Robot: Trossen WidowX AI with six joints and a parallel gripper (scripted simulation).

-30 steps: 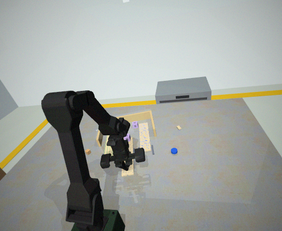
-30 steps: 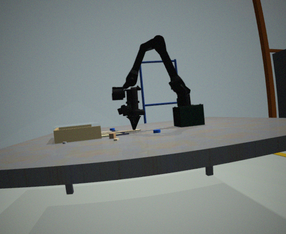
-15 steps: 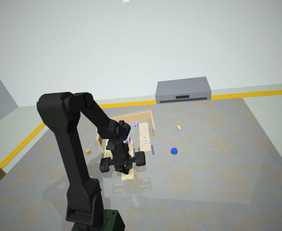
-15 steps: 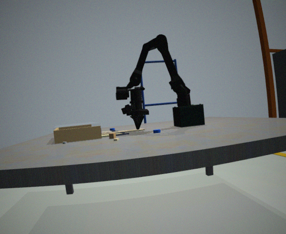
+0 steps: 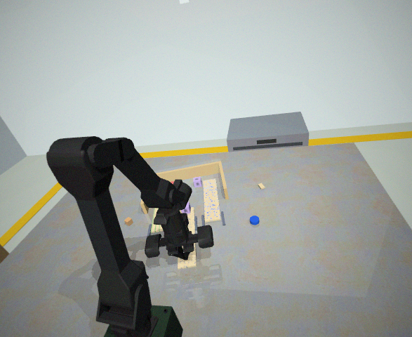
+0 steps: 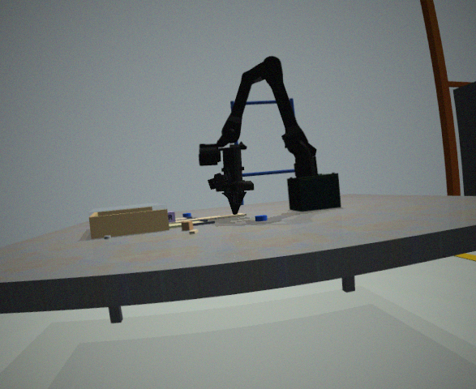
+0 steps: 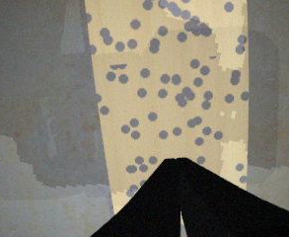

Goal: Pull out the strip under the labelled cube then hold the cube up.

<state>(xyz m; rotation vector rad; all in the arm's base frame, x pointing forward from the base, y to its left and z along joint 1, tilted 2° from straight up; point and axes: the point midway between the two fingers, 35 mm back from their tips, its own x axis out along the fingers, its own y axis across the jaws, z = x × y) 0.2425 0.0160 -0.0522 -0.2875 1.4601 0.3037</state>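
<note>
My gripper is shut, and its tips point straight down onto the near end of a pale strip with grey dots. The strip lies flat on the table and reaches back toward the open-fronted wooden tray. A purple cube sits on this strip's far part, mostly hidden behind my wrist. A second purple cube stands in the tray at the far end of a blue-speckled strip. In the exterior view, a purple cube with a dark letter shows beside the tray.
A green-striped strip lies to the left, under my arm. A blue disc, a tan cube and a small tan block lie on the table. A grey box stands at the far edge.
</note>
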